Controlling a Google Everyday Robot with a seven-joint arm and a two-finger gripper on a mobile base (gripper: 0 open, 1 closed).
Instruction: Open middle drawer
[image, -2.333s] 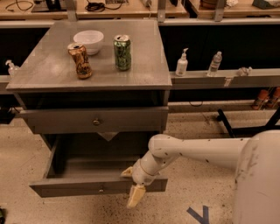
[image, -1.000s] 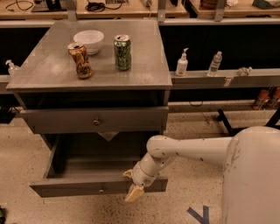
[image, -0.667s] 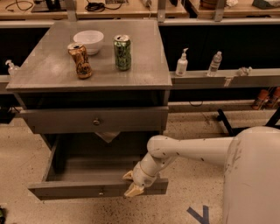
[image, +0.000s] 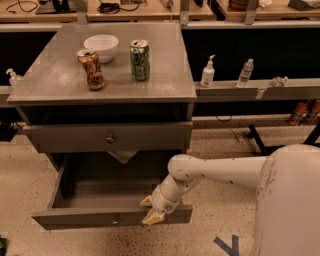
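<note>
The middle drawer (image: 112, 217) is a wide grey drawer with a small round knob (image: 116, 220). It stands pulled well out of the grey cabinet, with its inside (image: 100, 192) showing and a white piece of something at its back. My gripper (image: 151, 209) is at the top edge of that drawer's front panel, right of the knob, on the white arm (image: 215, 172) that reaches in from the right. The grey drawer above it (image: 107, 137), with its own knob, is nearly closed.
On the cabinet top (image: 55, 80) stand a white bowl (image: 101, 46), a brown can (image: 91, 69) and a green can (image: 140, 60). A ledge on the right (image: 260, 89) holds two bottles. My white base (image: 290, 200) fills the lower right. The floor is speckled.
The middle drawer has slid further out towards the camera. My gripper has moved with its front panel, down and slightly left.
</note>
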